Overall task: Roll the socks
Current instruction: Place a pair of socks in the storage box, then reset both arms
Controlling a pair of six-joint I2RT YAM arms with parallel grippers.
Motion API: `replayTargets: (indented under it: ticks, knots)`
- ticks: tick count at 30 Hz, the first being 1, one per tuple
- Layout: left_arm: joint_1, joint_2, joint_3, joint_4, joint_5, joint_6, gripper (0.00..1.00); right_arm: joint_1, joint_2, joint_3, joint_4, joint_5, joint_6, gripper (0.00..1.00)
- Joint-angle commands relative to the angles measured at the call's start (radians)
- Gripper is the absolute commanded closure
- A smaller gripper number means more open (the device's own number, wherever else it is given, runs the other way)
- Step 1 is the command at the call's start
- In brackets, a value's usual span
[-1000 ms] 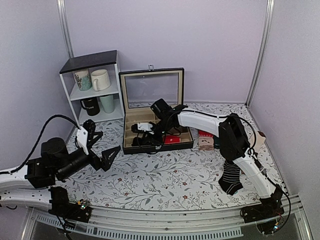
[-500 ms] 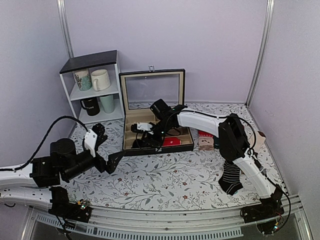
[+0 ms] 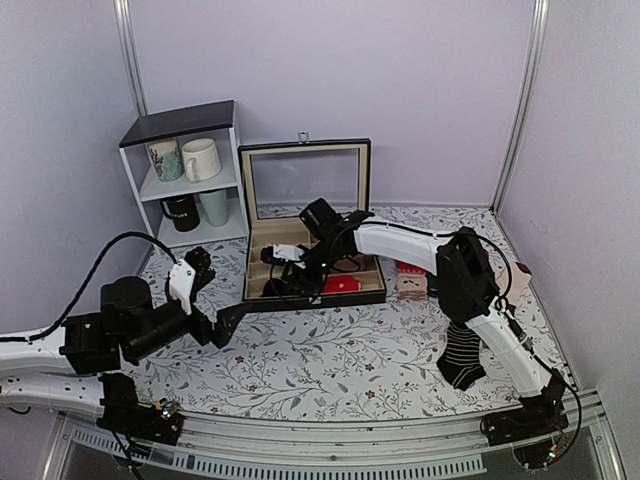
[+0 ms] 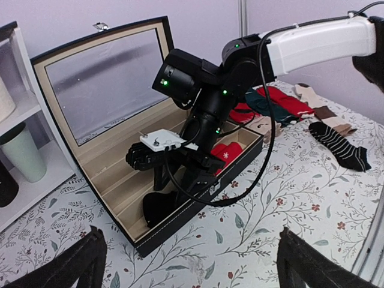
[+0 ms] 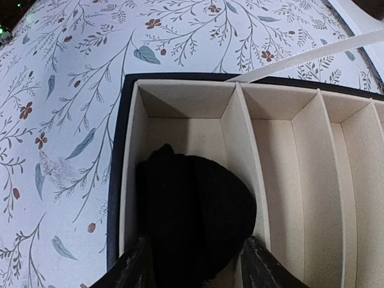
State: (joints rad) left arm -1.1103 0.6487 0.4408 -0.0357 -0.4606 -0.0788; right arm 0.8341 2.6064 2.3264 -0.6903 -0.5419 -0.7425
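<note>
Step, my read: stowing roll. Rolled black sock sits in end compartment of box. Right pincer astride it, jaws apart, fingers close on both flanks; cannot tell if pinching or free. Next move: spread wider, lift straight up, avoid divider. Left pincer wide open, empty, above floral worktop. Loose socks beside box. Mug shelf and lilac walls behind.

Socks — black rolled bundle — sitting in the box's end compartment
</note>
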Motion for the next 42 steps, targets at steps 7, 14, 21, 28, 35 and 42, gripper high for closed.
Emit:
replayTargets:
  ticks: [7, 14, 21, 28, 35, 42]
  knots:
    - [0.02, 0.007, 0.02, -0.004, -0.051, -0.008, 0.01, 0.027, -0.11, -0.04, 0.002, -0.061, 0.059, 0.45]
    - [0.032, 0.032, 0.025, -0.021, -0.038, -0.025, 0.01, 0.014, -0.211, -0.096, 0.109, -0.064, 0.149, 0.4]
    - [0.039, 0.057, 0.036, -0.033, -0.045, -0.038, 0.0, 0.01, -0.331, -0.126, 0.145, 0.004, 0.282, 0.35]
    - [0.066, 0.08, 0.046, -0.033, -0.016, -0.036, 0.0, -0.035, -0.521, -0.374, 0.21, 0.166, 0.482, 0.26]
    - [0.09, 0.109, 0.048, 0.007, 0.036, -0.022, 0.0, -0.106, -0.876, -0.855, 0.381, 0.285, 0.751, 0.0]
    - [0.105, 0.149, 0.061, 0.016, 0.069, -0.015, 0.0, -0.128, -1.203, -1.248, 0.425, 0.577, 0.999, 0.0]
